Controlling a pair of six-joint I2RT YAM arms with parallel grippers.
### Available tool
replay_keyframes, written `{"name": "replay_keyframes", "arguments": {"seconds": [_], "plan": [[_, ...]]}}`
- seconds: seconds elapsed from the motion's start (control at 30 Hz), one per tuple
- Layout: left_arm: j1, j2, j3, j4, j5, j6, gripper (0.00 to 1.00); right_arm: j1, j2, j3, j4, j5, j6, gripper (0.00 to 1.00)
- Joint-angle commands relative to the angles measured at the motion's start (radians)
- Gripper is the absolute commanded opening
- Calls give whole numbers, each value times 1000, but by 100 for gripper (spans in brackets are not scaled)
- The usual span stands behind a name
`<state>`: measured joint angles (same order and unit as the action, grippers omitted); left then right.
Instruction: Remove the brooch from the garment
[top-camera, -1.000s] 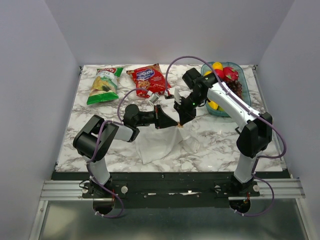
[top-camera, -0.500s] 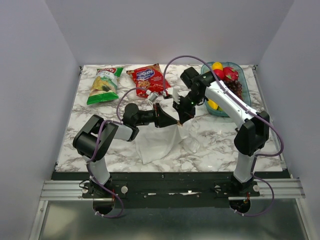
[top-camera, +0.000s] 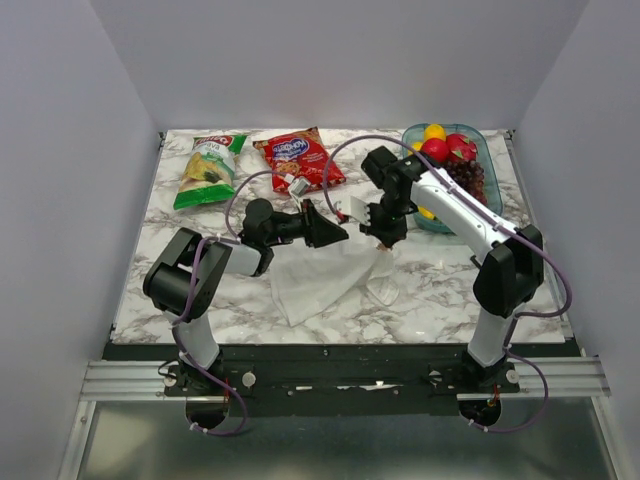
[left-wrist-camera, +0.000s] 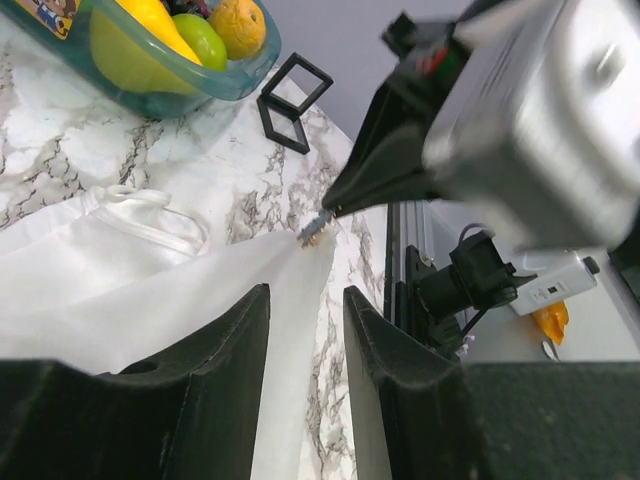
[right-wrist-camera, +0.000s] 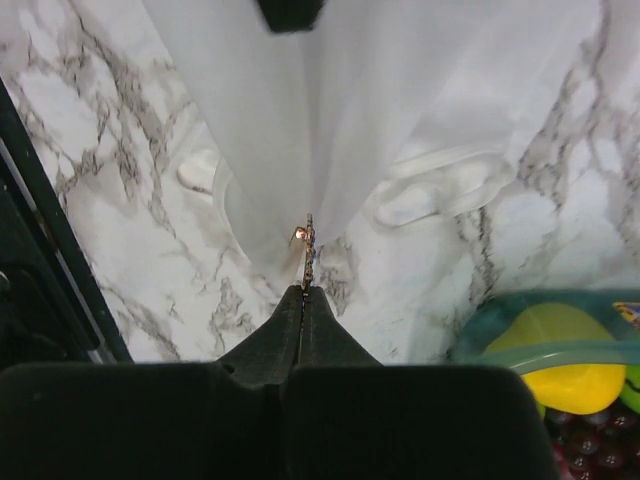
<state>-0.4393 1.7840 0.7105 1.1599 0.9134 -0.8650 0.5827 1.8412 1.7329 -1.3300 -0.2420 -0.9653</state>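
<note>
The white garment (top-camera: 318, 277) lies on the marble table, with one corner lifted and pulled to a point. The brooch (right-wrist-camera: 308, 240), a tiny thin metallic pin seen edge-on, sits at that point and touches the cloth; it also shows in the left wrist view (left-wrist-camera: 315, 228). My right gripper (right-wrist-camera: 303, 290) is shut on the brooch's edge and shows in the top view (top-camera: 383, 237). My left gripper (left-wrist-camera: 306, 300) is just left of it (top-camera: 335, 235). Its jaws stand apart with a visible gap, and nothing is between them.
A teal bowl (top-camera: 487, 150) of fruit stands at the back right, close behind my right arm. A green snack bag (top-camera: 210, 170) and a red one (top-camera: 297, 160) lie at the back. Two black square frames (left-wrist-camera: 295, 95) lie beside the bowl.
The grippers have drawn apart: the left moved back and left, the right moved right with the brooch. The cloth between them is stretched into a point.
</note>
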Motion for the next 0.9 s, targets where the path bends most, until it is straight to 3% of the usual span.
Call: {"name": "replay_keyframes", "arguments": {"seconds": [0.0, 0.17, 0.3, 0.53, 0.7, 0.87], "plan": [[24, -12, 4, -51, -51, 30, 44, 25, -68, -101, -196, 133, -46, 2], [34, -52, -11, -141, -65, 98, 45, 28, -77, -130, -192, 202, -35, 2], [33, -32, -2, -157, -57, 101, 46, 28, -59, -87, -196, 150, 6, 2], [-13, 17, -6, -83, -57, 95, 47, 28, -79, -128, -196, 90, 2, 2], [-99, 74, 6, 1, -79, 66, 47, 28, -66, -133, -195, 190, -29, 2], [-118, 109, 17, 6, -71, 67, 47, 28, -45, -53, -190, 237, -24, 1]]}}
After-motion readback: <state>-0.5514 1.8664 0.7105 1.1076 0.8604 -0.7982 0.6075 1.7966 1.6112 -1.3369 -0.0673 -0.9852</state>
